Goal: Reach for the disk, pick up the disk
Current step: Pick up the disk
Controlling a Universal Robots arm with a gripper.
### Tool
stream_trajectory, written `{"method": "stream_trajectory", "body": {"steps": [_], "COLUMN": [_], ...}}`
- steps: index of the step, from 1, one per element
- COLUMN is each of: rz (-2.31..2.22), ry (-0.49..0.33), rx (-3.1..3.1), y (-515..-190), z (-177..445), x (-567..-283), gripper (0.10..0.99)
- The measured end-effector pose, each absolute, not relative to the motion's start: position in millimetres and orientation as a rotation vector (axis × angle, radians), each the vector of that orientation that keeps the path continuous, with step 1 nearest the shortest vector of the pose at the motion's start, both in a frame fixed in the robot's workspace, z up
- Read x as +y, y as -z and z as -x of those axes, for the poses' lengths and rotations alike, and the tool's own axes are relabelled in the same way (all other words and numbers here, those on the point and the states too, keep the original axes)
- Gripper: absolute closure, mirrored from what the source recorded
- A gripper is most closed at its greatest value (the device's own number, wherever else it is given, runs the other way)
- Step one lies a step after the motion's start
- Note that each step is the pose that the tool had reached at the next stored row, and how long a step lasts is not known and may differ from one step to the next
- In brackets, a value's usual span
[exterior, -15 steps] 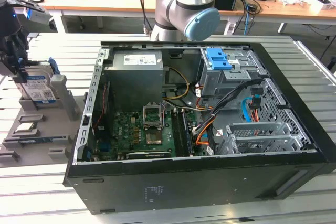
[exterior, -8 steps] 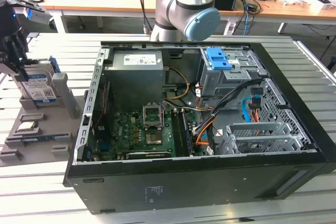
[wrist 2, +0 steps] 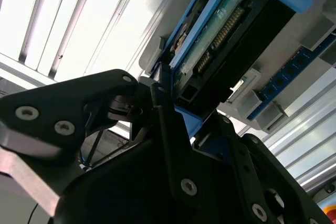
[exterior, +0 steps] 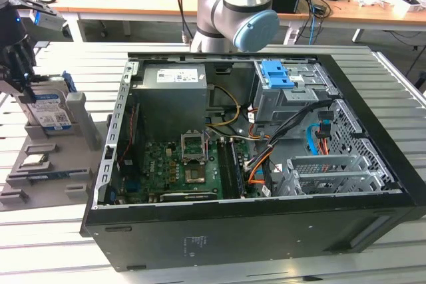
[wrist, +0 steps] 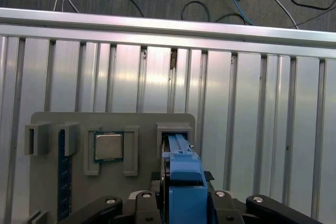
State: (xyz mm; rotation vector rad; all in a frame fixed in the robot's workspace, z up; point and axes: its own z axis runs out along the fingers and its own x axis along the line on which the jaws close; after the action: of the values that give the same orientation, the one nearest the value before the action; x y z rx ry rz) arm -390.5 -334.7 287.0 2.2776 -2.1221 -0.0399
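The disk [exterior: 50, 108] stands on edge in a slot of the grey holder [exterior: 80, 139] at the exterior view's left, its white-and-blue label facing out and its blue bracket along the side. My gripper [exterior: 24, 88] reaches down onto it from above. In the second wrist view the black fingers [wrist 2: 164, 116] close against both sides of the disk [wrist 2: 226, 40], whose green board and connector show. In the first wrist view the disk's blue bracket [wrist: 184, 179] runs between the finger joints of the gripper [wrist: 184, 205], with its far end in the holder's slot.
An open black computer case [exterior: 373, 227] fills the middle of the slatted metal table [wrist: 252, 119]; a blue latch on a grey cage [exterior: 276, 74] sits inside it. The holder [wrist: 142, 124] also carries a square silver chip [wrist: 108, 147] and a blue strip [wrist: 63, 182]. A desk with cables stands behind.
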Motion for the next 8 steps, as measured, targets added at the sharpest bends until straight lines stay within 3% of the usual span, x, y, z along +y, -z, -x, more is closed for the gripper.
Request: {"method": "stream_trajectory", "body": {"steps": [8], "rz": [-2.278], "ry": [0.039], "rx": [-2.122], "y": [-289.5], "z": [390.5], "x": [-334.7], "gripper": [0.718]}}
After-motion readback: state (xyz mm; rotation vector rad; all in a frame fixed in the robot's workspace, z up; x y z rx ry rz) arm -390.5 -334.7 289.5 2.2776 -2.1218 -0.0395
